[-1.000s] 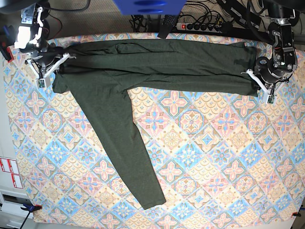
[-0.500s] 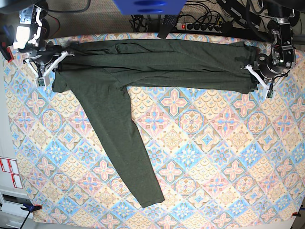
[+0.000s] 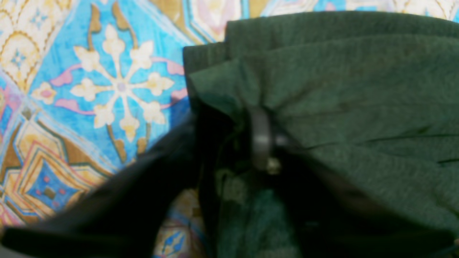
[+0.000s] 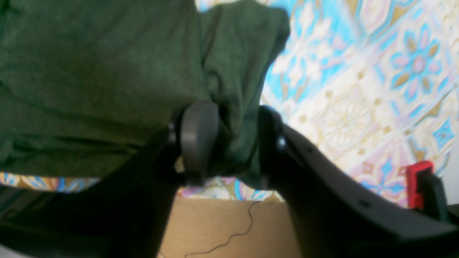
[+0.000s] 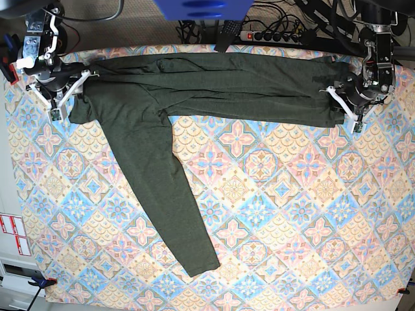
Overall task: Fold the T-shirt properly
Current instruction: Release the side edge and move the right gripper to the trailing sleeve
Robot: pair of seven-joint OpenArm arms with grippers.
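Both pincers are letting go of cloth: left pincer [image 3: 263, 143] partly open at the T-shirt's end; right pincer [image 4: 229, 143] open around its other end over the patterned bench [image 5: 272, 207]; one sleeve trails diagonally.

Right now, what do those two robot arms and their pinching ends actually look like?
Both arms are mostly black, with round joint housings. From above, each tool carries thin white angular brackets: the left tool and the right tool. Up close, the fingers are dark, smooth and rounded, with small screws. The right arm has white parts near its top, and cables run behind both.
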